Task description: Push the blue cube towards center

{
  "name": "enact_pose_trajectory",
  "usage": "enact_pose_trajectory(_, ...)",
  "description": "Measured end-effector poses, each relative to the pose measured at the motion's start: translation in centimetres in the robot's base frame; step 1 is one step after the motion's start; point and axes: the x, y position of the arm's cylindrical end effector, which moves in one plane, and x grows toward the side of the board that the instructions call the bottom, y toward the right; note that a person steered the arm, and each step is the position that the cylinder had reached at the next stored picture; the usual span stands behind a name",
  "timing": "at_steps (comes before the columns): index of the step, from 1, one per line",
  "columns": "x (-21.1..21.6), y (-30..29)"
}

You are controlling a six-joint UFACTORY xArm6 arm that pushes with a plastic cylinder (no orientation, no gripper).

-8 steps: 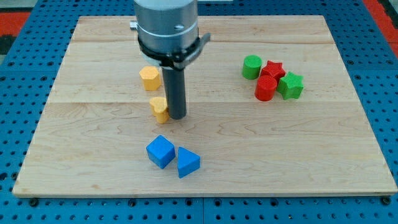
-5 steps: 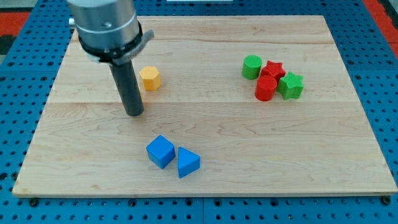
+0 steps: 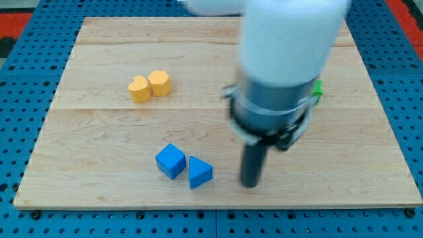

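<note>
tip [image 3: 250,184] bare, touching nothing, right of blue wedge [image 3: 199,172] | blue cube [image 3: 170,160] low left of centre, nearly touching wedge | get below-left of cube, push up-right, avoid dragging wedge

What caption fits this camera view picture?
My moving tip is right of the blue triangular block and blue cube, touching neither.

You have a single view, so nothing overlaps with another. It looks down at a slant on the wooden worktop [image 3: 99,139] from beyond its bottom edge, facing the far edge at the view's top. It sits near enough that the worktop nearly fills the picture, with blue pegboard [image 3: 20,132] showing round it. The arm's blurred body rises out of the top.
</note>
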Motion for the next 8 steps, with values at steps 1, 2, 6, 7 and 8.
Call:
enact_pose_trajectory(1,0.1,-7.9)
enact_pose_trajectory(2,-3.7,-10.9)
enact_pose_trajectory(6,-7.6,-6.5)
enact_pose_trajectory(7,-8.8,-3.2)
enact_pose_trajectory(8,-10.7,-9.9)
